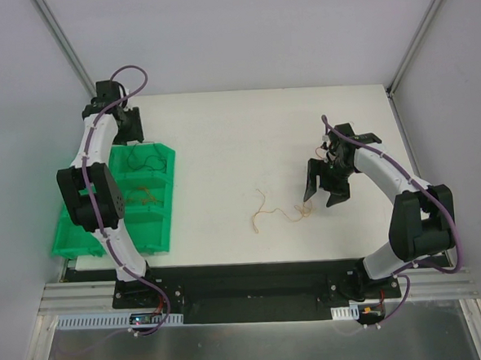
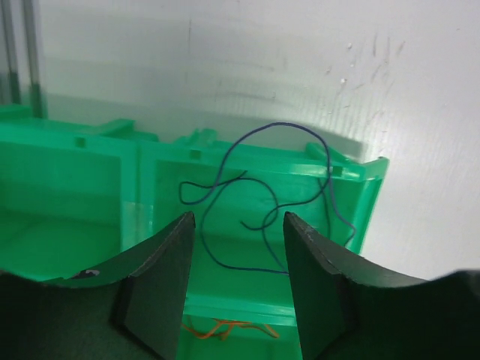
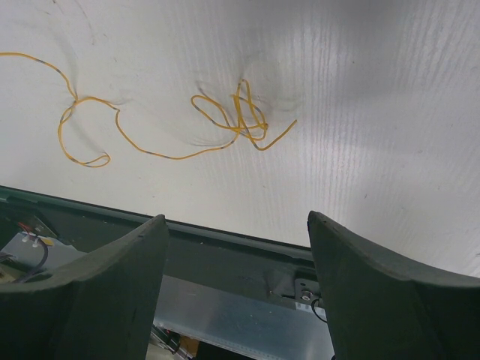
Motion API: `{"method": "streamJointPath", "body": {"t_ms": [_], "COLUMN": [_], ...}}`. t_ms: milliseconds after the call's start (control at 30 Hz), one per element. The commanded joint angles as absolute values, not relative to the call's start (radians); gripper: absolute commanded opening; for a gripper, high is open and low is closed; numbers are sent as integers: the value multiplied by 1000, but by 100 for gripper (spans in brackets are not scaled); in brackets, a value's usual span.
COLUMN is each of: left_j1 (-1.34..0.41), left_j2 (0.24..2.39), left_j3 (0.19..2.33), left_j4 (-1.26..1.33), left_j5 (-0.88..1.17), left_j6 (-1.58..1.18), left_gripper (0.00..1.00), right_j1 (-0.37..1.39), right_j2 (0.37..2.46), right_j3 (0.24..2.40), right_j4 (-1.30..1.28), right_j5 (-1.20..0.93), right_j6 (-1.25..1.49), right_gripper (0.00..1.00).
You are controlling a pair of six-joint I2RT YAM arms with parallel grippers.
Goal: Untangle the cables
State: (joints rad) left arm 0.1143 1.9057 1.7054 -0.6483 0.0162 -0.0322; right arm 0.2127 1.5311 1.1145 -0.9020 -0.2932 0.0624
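A small yellow-orange tangle of cables (image 1: 302,212) lies on the white table, with a loose curly strand (image 1: 260,211) to its left. In the right wrist view the tangle (image 3: 236,120) and the strand (image 3: 82,127) lie beyond my fingers. My right gripper (image 1: 322,198) is open and empty just right of the tangle, also seen in its wrist view (image 3: 236,225). A dark wire (image 2: 262,195) lies in the far compartment of the green tray (image 1: 164,234), and an orange wire (image 2: 225,328) in the compartment beside it. My left gripper (image 2: 238,225) hovers open and empty over the dark wire.
The green tray (image 2: 90,135) has several compartments and stands at the table's left edge under the left arm (image 1: 94,197). The table's near edge and the metal frame rail (image 3: 225,300) lie just below the right gripper. Walls and frame posts enclose the table.
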Motion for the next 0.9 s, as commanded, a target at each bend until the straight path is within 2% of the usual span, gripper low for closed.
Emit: {"method": "streamJointPath", "body": {"t_ms": [0,133,233,600,700,867], "left_j1": [150,158,158,146,124,89], "left_j2": [1936,1970,2009,2072,2075,2046], "left_j3": [1746,1778,1804,1819,1806,1740], "left_j4": [-650,-646,-641,-634,-630,-598], "left_j5": [20,106,94,68,29,-23], "left_j6": [163,181,190,181,179,187], "left_gripper": [47,51,52,38,27,23], "right_j1": [212,210,210,212,210,212], "right_j2": [1512,1525,1537,1562,1566,1571], "right_j3": [1111,1127,1146,1173,1177,1180], "right_j4": [-922,-933,-942,-953,-953,-950], "right_j5": [-284,-282,-282,-281,-285,-288], "right_j6": [51,51,51,58,61,66], "right_gripper": [77,77,77,77,77,77]}}
